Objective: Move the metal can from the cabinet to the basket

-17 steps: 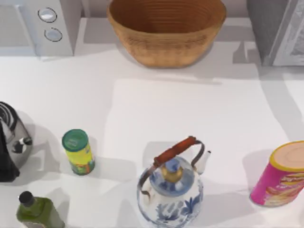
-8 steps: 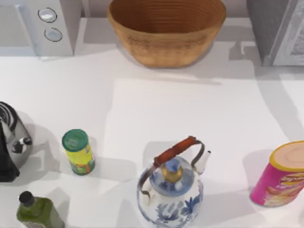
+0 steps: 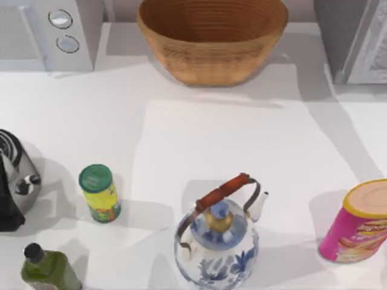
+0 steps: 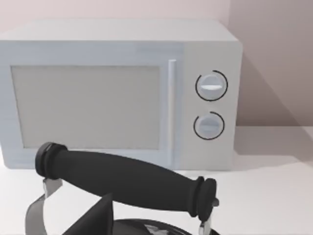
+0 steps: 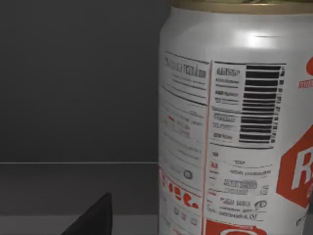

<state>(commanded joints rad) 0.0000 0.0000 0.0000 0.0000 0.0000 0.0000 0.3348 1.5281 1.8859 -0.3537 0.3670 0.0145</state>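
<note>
My left pincer hangs parked over the black kettle [image 4: 132, 181] before the microwave [image 3: 51, 33]; I cannot tell its state. The wicker basket [image 3: 211, 57] is empty. The shadow beside the cabinet [image 3: 354, 39] has widened toward the basket. My right pincer faces the metal can [image 5: 234, 122] inside the cabinet; grip unclear. I judge the grasp is close.
</note>
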